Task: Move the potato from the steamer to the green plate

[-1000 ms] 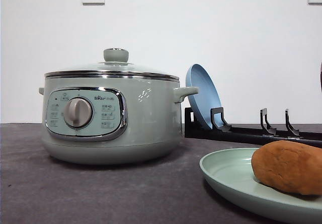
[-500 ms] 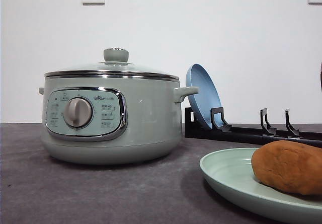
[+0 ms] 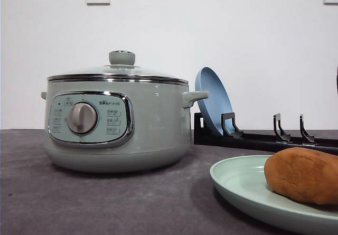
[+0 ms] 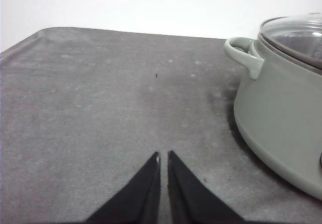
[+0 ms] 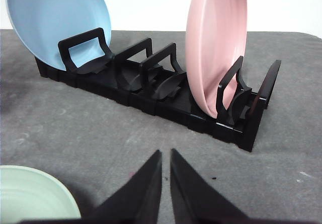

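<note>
Front view, left to right: steamer (image 3: 117,118) at about 9 o'clock on the dark grey table (image 3: 105,203), glass lid (image 3: 120,68) on; a blue plate (image 3: 213,100) stands upright in the black dish rack (image 3: 264,137) at about 2 o'clock; the potato (image 3: 302,175) lies on the green plate (image 3: 243,185) at about 4 o'clock, cut by the frame edge. Left gripper (image 4: 164,157) hangs over bare table beside the steamer, fingertips nearly touching with a thin slit between, holding nothing. Right gripper (image 5: 166,155) is likewise pinched almost together and empty, facing the rack with a pink plate (image 5: 215,43) in it, green plate rim near it.
</note>
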Controlling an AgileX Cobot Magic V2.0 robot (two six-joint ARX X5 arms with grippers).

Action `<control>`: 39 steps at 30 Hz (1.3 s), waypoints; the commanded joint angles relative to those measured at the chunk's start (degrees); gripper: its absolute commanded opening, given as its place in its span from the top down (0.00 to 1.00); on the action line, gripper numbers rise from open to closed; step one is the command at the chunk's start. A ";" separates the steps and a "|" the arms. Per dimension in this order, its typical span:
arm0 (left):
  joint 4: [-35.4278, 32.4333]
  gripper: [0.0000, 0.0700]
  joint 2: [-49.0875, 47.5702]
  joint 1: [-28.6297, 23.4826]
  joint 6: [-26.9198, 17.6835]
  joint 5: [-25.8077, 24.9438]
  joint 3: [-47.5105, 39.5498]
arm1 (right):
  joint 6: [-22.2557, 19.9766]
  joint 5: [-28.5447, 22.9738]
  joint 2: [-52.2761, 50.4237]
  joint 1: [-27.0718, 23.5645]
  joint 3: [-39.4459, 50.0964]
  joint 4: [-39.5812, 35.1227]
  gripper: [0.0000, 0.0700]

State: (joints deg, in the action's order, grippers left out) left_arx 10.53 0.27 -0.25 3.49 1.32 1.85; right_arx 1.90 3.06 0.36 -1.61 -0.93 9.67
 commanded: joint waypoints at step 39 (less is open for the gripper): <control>0.36 0.97 -0.09 -0.11 -0.74 0.17 -1.16 | -0.43 -0.10 -0.15 0.00 0.28 -0.80 0.97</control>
State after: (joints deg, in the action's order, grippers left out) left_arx 10.52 0.27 -0.25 3.49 1.32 1.85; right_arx 1.87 3.01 0.36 -1.61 -0.93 9.52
